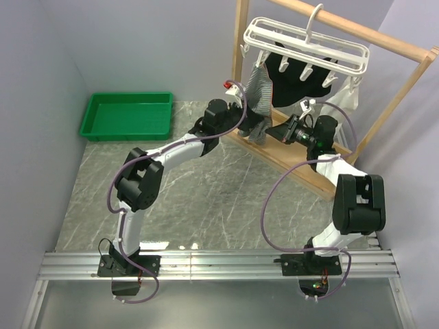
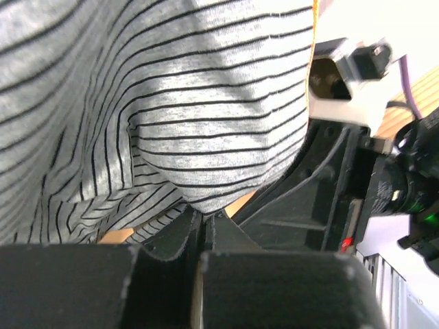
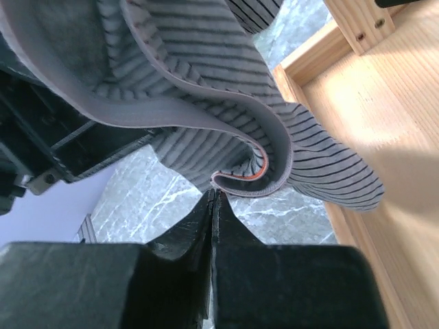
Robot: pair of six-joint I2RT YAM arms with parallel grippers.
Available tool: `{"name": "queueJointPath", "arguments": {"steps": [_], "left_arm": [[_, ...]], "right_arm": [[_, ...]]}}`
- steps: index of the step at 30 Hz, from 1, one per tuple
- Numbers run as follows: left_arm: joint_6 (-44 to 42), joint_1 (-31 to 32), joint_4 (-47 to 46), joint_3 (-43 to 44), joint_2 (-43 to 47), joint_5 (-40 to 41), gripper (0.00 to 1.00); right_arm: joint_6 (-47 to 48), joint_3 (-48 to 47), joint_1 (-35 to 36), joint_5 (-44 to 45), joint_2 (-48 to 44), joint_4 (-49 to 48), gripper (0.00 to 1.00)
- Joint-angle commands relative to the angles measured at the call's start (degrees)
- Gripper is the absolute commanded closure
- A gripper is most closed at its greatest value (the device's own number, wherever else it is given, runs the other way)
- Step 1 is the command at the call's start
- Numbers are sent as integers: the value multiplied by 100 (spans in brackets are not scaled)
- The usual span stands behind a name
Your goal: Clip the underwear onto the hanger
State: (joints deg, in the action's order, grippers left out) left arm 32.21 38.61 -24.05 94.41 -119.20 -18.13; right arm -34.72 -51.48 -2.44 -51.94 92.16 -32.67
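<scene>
Marble tabletop between pale walls; left jaws pinch underwear, right jaws closed against its waistband.

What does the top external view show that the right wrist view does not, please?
Only the top view shows the hanger, the green tray and the black garment. Only the right wrist view shows the waistband fold at the tips of the shut right gripper. Both show the underwear, the wooden rack and the marble table.

Pale lilac walls, grey marble tabletop
</scene>
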Motion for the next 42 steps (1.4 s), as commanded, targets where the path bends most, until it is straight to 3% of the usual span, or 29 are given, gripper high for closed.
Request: {"name": "queueJointPath", "arguments": {"steps": [1, 6, 9, 11, 12, 13, 15, 16, 18, 24, 36, 39, 40, 42], "left_arm": [[31, -29, -302, -186, 538, -42, 93], [-13, -143, -240, -625, 898, 11, 90], [-48, -178, -293, -880, 1100, -6, 94], [-39, -187, -371, -986, 1205, -50, 96], [-13, -196, -381, -1030, 1232, -102, 96], [-4, -196, -398, -1056, 1258, -112, 96], [40, -196, -442, -1100, 1302, -182, 96], [58, -196, -451, -1092, 1311, -199, 96], [119, -196, -477, -1091, 1338, -235, 96], [225, -196, -486, -1013, 1364, -358, 96], [506, -161, -469, -766, 1250, -560, 95], [515, -161, -460, -740, 1223, -551, 94], [515, -152, -442, -740, 1223, -534, 92], [497, -152, -425, -757, 1250, -499, 88]], "right_arm": [[-35, -117, 6, 70, -576, -126, 100], [-43, -11, 6, 114, -1121, 102, 100], [-53, 94, 15, 167, -1357, 225, 100], [471, 60, 94, 473, -1472, 917, 95], [605, 60, 112, 631, -1508, 1042, 81], [615, 138, 103, 668, -1508, 1043, 47], [554, 148, 103, 633, -1429, 1095, 18], [537, 156, 103, 589, -1394, 1061, 10], [457, 165, 112, 458, -1280, 964, 9], [598, 227, 112, 203, -990, 779, 13], [-131, 288, 217, -255, -647, -99, 37], [-219, 279, 348, -377, -611, -187, 54], [-219, 262, 349, -395, -620, -170, 69], [-158, 218, 349, -387, -716, -74, 90]]}}
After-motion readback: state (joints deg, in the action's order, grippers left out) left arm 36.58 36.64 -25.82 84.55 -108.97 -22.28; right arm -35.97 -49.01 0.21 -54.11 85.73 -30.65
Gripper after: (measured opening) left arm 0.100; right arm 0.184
